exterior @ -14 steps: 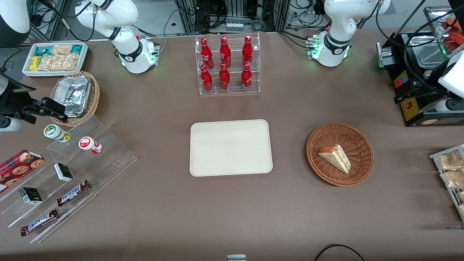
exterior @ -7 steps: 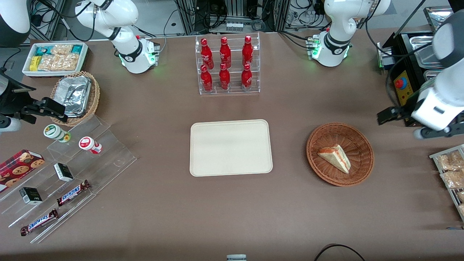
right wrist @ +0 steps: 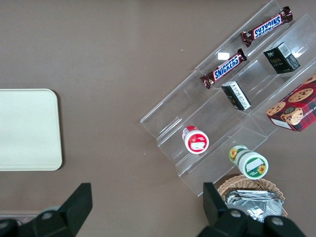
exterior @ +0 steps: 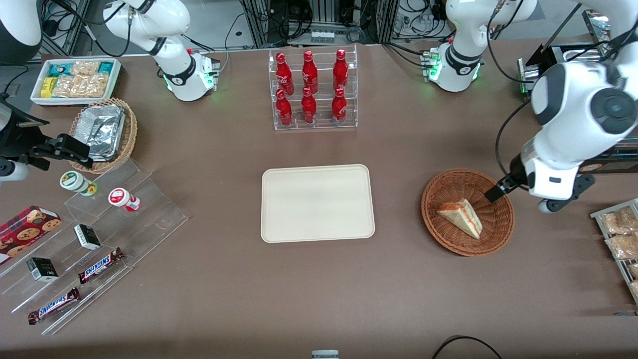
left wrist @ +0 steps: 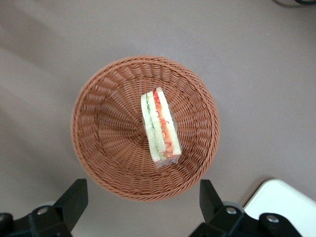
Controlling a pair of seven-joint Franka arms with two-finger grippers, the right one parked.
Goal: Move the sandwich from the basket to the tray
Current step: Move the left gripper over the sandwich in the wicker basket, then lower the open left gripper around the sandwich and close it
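The sandwich [exterior: 461,217], a white wedge with a red-orange and green filling, lies in the round reddish-brown basket [exterior: 438,234]. It also shows in the left wrist view [left wrist: 160,128], inside the basket [left wrist: 98,138]. My left gripper [exterior: 508,192] hangs above the basket's rim on the side toward the working arm's end of the table. Its jaws are wide open and empty [left wrist: 140,207], spread much less wide than the basket. The cream tray [exterior: 317,203] lies empty beside the basket at mid table; a corner of the tray [left wrist: 284,202] shows in the left wrist view.
A clear rack of red bottles [exterior: 314,89] stands farther from the camera than the tray. A wire rack of snack packets [exterior: 620,234] and a black machine [exterior: 568,144] sit close to the basket at the working arm's end. Acrylic shelves [exterior: 99,234] hold snacks at the parked arm's end.
My left arm has swung in from the working arm's end of the table and now hangs over the basket's rim. The sandwich, basket and tray have not moved.
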